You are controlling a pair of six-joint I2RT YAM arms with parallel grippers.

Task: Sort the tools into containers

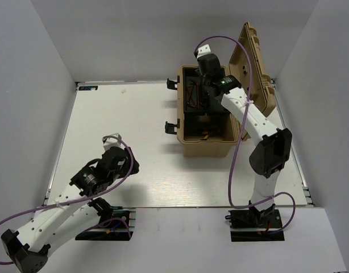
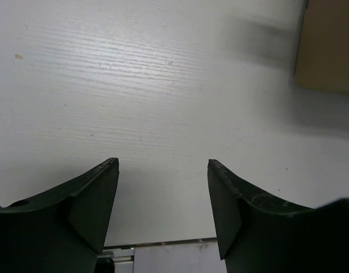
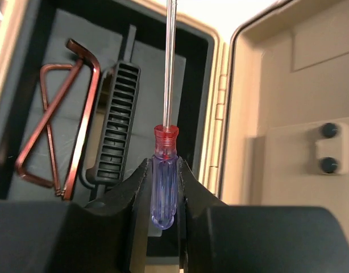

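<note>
Placement step: from above, your right gripper (image 1: 207,94) hangs inside the open tan case (image 1: 203,149); left wrist shows the left gripper (image 2: 163,162) spread over the surface (image 2: 163,68); right wrist shows the screwdriver (image 3: 164,187) pinched above the hex keys (image 3: 83,116); next, probably lower and release.

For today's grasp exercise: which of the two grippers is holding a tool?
The right gripper, shut on the blue-handled screwdriver over the case; the left gripper is open and empty.
</note>
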